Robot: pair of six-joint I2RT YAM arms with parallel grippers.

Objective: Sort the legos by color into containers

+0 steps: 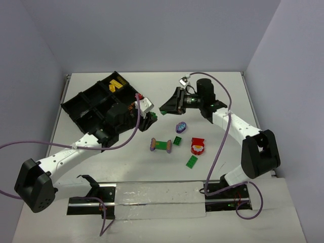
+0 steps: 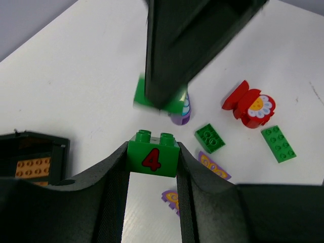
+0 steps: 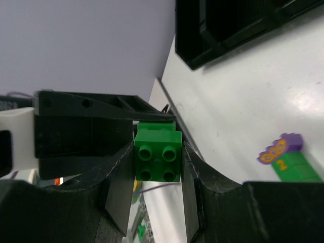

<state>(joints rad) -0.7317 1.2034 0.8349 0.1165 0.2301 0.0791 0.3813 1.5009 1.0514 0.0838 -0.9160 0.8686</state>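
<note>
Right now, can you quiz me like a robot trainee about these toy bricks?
1. True or false: the green plastic brick with a red 4 sits in the black plastic divided tray.
2. The plastic bricks visible in that tray are: A red, B yellow-orange, C purple?
3. Fill in: the right gripper's jaws grip a square, studded plastic brick coloured ___.
Key: 1 false, the left gripper's jaws hold it; 2 B; 3 green.

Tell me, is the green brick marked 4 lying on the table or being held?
Held: in the left wrist view the green brick marked 4 sits pinched in the left gripper, a finger against each side.
</note>
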